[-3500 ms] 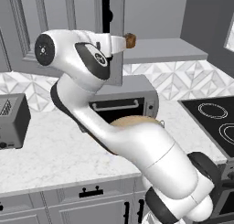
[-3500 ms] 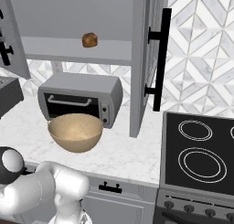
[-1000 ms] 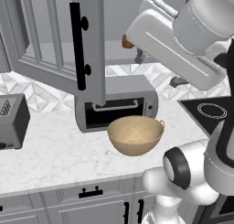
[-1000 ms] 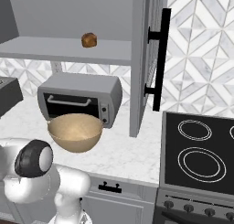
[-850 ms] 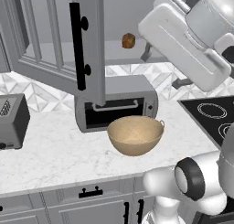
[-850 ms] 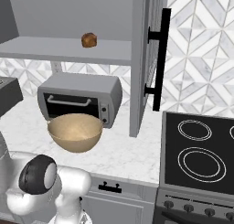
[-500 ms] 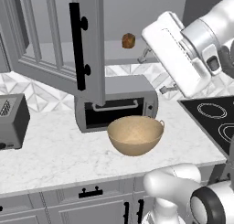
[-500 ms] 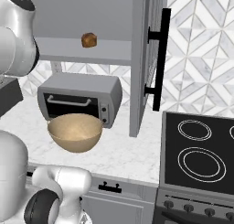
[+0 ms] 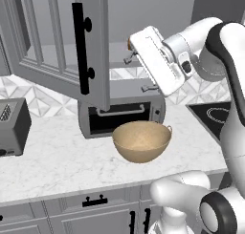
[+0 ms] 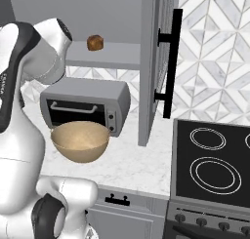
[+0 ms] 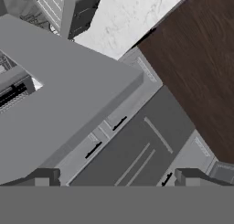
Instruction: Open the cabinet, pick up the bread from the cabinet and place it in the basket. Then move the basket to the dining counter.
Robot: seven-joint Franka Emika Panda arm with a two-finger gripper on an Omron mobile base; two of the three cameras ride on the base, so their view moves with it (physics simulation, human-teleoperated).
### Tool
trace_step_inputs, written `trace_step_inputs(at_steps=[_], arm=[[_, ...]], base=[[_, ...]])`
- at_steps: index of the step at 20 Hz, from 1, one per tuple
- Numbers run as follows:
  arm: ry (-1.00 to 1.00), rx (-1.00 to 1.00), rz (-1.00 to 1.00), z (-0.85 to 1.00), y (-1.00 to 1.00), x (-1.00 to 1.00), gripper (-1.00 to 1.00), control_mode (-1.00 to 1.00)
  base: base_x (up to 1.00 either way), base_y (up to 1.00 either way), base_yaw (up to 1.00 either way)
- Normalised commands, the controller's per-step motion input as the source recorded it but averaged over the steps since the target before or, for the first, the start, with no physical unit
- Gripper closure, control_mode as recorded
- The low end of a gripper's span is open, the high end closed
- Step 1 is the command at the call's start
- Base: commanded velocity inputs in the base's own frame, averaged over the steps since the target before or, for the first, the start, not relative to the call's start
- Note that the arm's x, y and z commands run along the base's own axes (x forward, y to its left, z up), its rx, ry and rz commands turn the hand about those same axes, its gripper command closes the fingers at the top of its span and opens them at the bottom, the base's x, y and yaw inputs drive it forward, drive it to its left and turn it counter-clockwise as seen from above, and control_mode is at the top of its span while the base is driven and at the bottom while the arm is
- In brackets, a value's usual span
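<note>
Cabinet (image 10: 149, 62) open, 1 bread (image 10: 95, 42) on its shelf, 1 empty basket (image 9: 141, 141) on the bench (image 9: 52, 159).

We see the end effector (image 11: 115, 175) with its 2 dark fingertips (image 11: 45, 176) set wide apart and nothing between them. The white arm is raised high, its hand tilted at shelf height just in front of the open cabinet. We count 1 small golden-brown bread, sitting alone on the plain grey shelf just beyond the hand, and the hand hides most of it in the left base view. We count 1 tan round basket, holding nothing, on the marble bench below the end effector, just in front of 1 toaster oven (image 10: 88, 106) whose dark cavity we cannot see into. Both cabinet doors stand open, each with 1 long black handle (image 10: 170, 62). Further below the end effector are low grey drawers (image 9: 91, 214) under the bench edge.
</note>
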Motion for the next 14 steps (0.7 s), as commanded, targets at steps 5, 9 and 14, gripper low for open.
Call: trace_step_inputs(at_steps=[5,9,14], arm=[[0.21,0.0,0.09,0.18,0.47,0.51,-1.0,-1.0],[0.21,0.0,0.05,0.0,0.35,0.74,-1.0,-1.0],[0.22,0.0,0.05,0.0,0.44,0.76,-1.0,-1.0]], base=[[0.0,0.0,0.0],[0.0,0.0,0.0],[0.0,0.0,0.0]])
